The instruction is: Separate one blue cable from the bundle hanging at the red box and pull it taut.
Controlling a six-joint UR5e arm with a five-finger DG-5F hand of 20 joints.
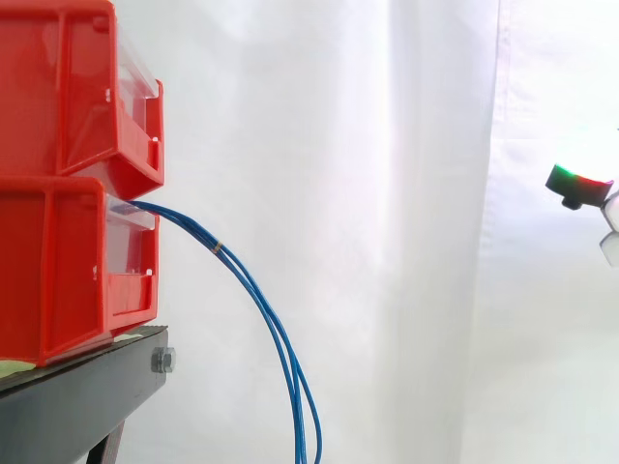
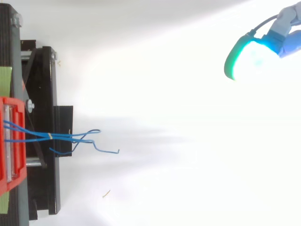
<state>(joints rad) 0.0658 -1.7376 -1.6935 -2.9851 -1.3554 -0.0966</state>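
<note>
Blue cables (image 2: 66,137) come out of the lower red bin (image 1: 58,271) on the black stand (image 1: 77,387), tied together with a little band (image 1: 219,249) near the bin, then droop down in a loose curve in front of the curtain (image 1: 387,193). The hand (image 2: 249,59) is way off at the right edge, well apart from the cables. So little of it shows that I can't tell if it's open or closed

Open room is left right of the blue cables (image 1: 219,250); passage further left is blocked by red bins (image 1: 68,261).
</note>
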